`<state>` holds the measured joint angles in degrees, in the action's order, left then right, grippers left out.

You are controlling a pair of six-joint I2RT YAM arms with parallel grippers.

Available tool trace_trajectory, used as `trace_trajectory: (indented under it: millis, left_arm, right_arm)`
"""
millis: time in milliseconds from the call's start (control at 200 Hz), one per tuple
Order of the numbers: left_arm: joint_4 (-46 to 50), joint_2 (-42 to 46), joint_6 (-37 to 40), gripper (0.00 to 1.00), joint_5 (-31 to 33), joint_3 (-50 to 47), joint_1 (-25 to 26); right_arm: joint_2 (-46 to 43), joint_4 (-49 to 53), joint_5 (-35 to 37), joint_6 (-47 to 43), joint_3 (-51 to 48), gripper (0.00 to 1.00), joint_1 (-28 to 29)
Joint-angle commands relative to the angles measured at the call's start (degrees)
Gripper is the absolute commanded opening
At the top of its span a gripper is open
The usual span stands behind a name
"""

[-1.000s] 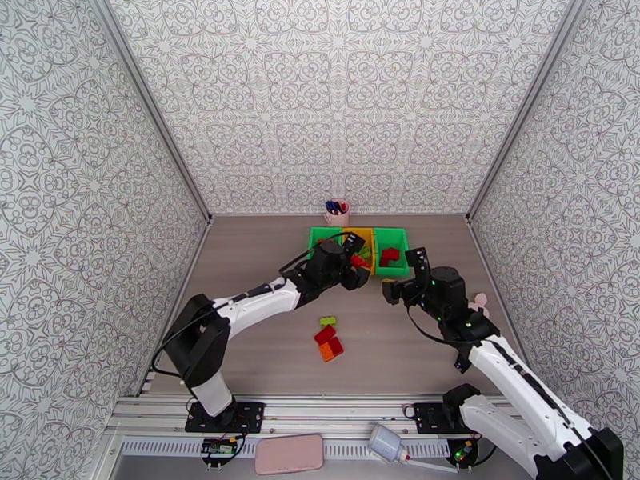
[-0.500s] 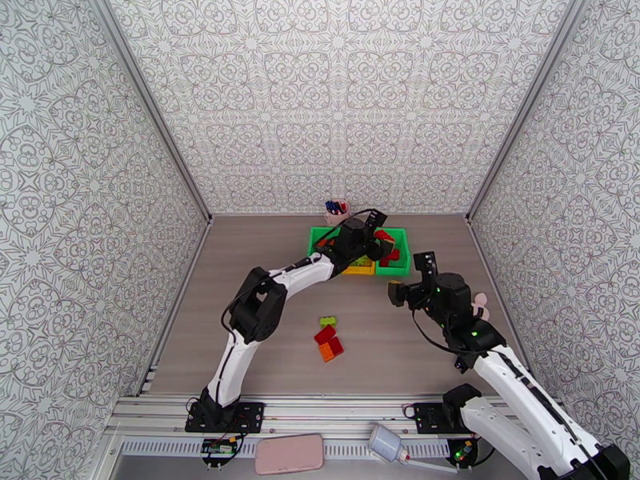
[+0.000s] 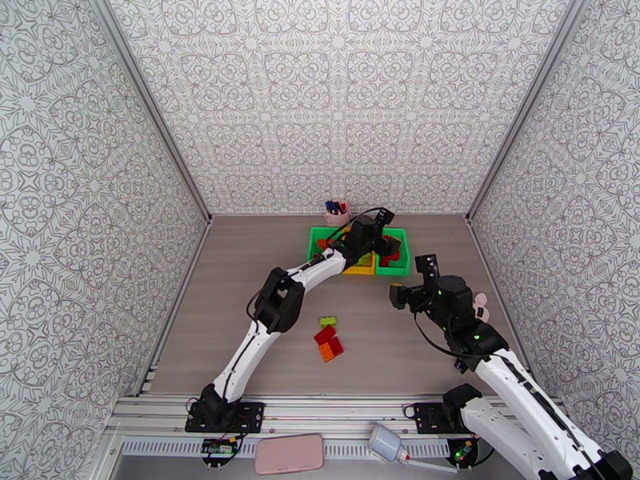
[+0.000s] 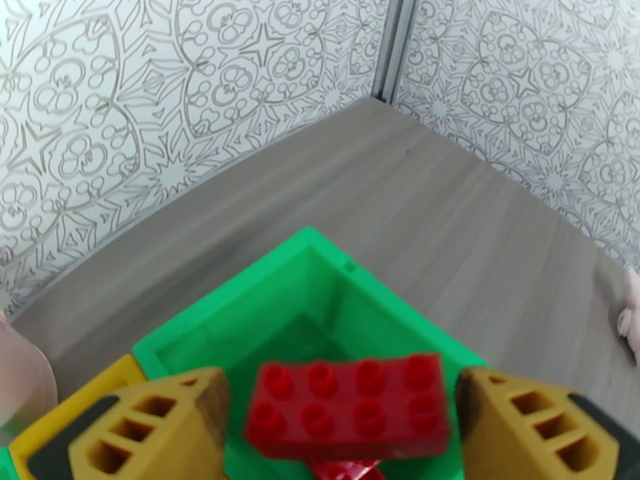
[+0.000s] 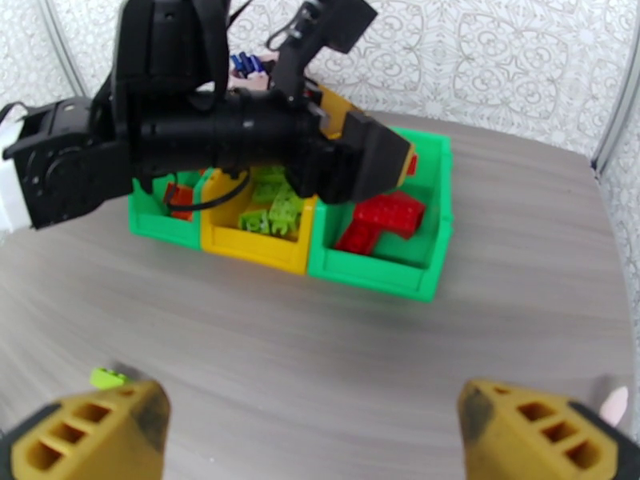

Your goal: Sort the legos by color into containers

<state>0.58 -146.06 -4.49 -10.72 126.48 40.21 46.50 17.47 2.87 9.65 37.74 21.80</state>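
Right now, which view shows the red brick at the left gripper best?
Left wrist: the red brick is close, studs up, over the green bin. Right wrist: the left gripper hides most of it; top: too small to tell.

The left arm (image 3: 242, 358) and right arm (image 3: 520, 402) are glossy white shells linked by chunky black joints, each standing on a black base plate (image 3: 248, 414). Thin black cables (image 3: 426, 342) loop along them, and green lights (image 3: 476, 336) glow on the right one. The left pincer (image 4: 344, 406) and right pincer (image 5: 312, 430) carry mustard-yellow fingers (image 4: 144, 430) with slotted cut-outs and dark inner edges.
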Motion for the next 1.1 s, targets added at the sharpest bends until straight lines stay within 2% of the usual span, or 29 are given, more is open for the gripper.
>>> trace_trajectory:
  millis: [0,265,395,495,575,785,820,1095]
  left_arm:
    - [-0.93,6.99,0.6,0.87,-0.28,-4.08,-0.61]
    - [-9.68,26.47,1.75,0.99,1.82,-29.3,-1.14]
    - [-12.31,37.28,3.49,1.0,3.59,-43.48,-1.25]
    - [-16.39,45.54,4.95,1.0,2.27,-55.62,-1.86]
    - [-15.83,52.35,6.4,1.0,1.65,-63.39,-2.39]
    - [-9.88,72.06,10.19,1.0,-3.12,-81.96,-3.94]
    - [-6.92,75.28,11.61,1.0,-6.25,-83.61,-4.32]
    - [20.43,94.58,15.95,1.0,-11.39,-85.74,-4.49]
  right_arm:
    - [0.62,0.63,-1.32,1.02,0.18,0.99,0.05]
    - [5.09,2.52,-4.79,0.28,2.75,0.99,0.04]
    - [8.0,3.08,-6.08,0.8,3.56,0.99,0.32]
    - [11.11,2.77,-6.99,1.03,4.16,0.99,1.53]
    - [14.13,2.68,-7.14,1.28,5.29,0.99,3.32]
    - [22.97,4.06,1.19,8.64,9.44,1.0,10.05]
    - [24.75,4.1,2.04,10.45,10.15,1.0,11.27]
    - [38.73,10.31,10.3,19.17,20.23,1.0,23.83]
